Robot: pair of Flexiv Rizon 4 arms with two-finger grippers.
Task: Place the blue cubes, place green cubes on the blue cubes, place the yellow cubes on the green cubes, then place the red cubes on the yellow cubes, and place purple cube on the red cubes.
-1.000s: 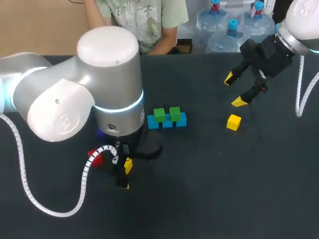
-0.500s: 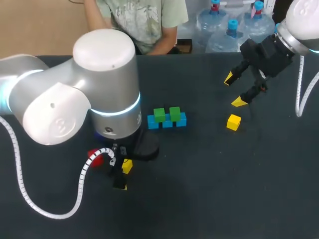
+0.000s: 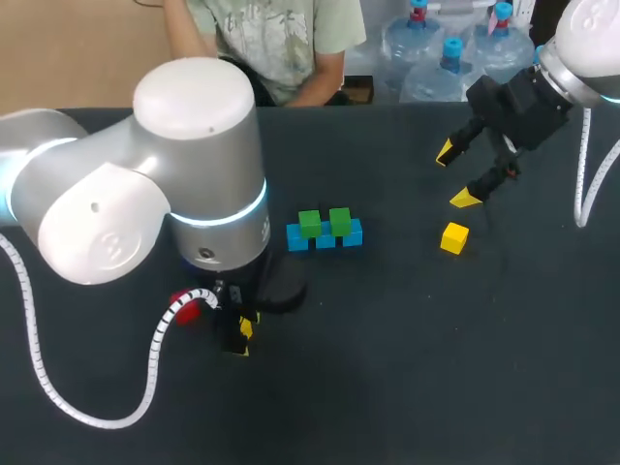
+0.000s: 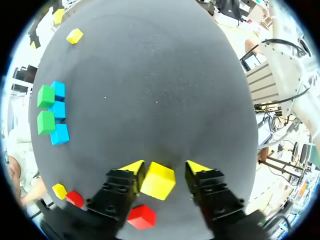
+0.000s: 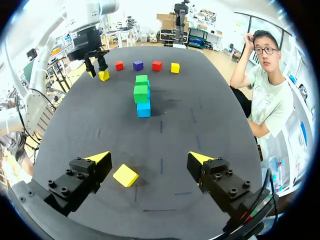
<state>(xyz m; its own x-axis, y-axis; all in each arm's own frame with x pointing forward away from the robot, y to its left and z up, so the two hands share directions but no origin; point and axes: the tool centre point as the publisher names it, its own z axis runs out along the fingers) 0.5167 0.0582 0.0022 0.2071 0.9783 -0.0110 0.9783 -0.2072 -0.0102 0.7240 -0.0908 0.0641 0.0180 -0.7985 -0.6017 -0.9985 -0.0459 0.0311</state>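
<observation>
Two yellow fingertips (image 4: 134,166) of the left jaws stand low over the dark tabletop (image 4: 150,75), left of its middle and toward the near edge. The left yellow cube (image 4: 158,180) sits between them, a little askew. It touches one tip, while a thin dark gap shows at the other, so the left jaws are slightly parted around the cube and not clamped on it. The bulky left arm (image 3: 145,194) comes in from the left edge and covers most of this spot in the head view.

Just under the left jaws lies the near red cube (image 4: 141,216). The line of loose cubes runs on from there toward the far edge. The purple cube (image 5: 138,65) comes next, then the far red cube (image 4: 75,198), and just beside that the spare yellow cube (image 4: 59,190).

Near the middle of the tabletop three blue cubes (image 3: 325,234) stand in a slightly gapped row parallel to the far edge. Two green cubes (image 3: 309,224) rest on top of them, each seeming to sit over a gap between two blues.

The right jaws hang above the tabletop toward the far right corner on the right arm (image 3: 581,48). Their fingertips (image 3: 467,199) are spread wide with nothing between them. The right yellow cube (image 5: 125,175) lies flat on the tabletop below, closer to one finger than the other and touching neither. It is well apart from the blue and green stack.
</observation>
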